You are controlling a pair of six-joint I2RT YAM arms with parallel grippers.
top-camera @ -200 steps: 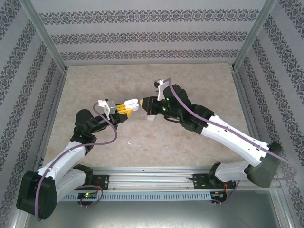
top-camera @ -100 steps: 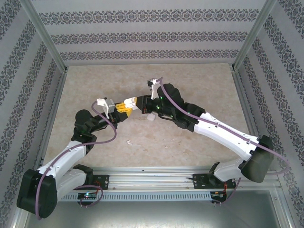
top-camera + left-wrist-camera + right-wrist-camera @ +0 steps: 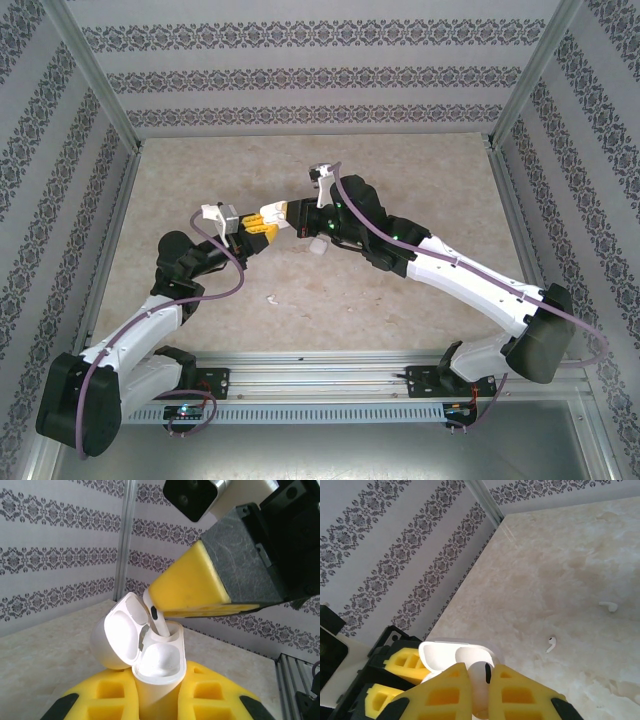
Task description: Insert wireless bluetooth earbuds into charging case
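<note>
My left gripper [image 3: 157, 700] is shut on the body of a white charging case [image 3: 160, 662], which it holds upright with the lid hinged open to the left. My right gripper [image 3: 479, 682] is shut on one of the earbuds [image 3: 483, 677], pinched between its yellow fingers [image 3: 190, 587]. In the left wrist view this earbud [image 3: 159, 622] has its stem down inside the far socket of the case, and the near socket looks bare. From above, the two grippers [image 3: 262, 226] [image 3: 292, 213] meet tip to tip over the middle of the table.
Two loose earbuds [image 3: 550, 644] [image 3: 609, 606] lie on the marble table [image 3: 580, 545]. A second white case [image 3: 318, 246] lies just below the right gripper, and another small white earbud [image 3: 272, 298] lies nearer the left arm. Patterned walls enclose the table.
My right gripper has moved left and slightly away, bringing the earbud up to the case. My left gripper has lifted a little with the case.
</note>
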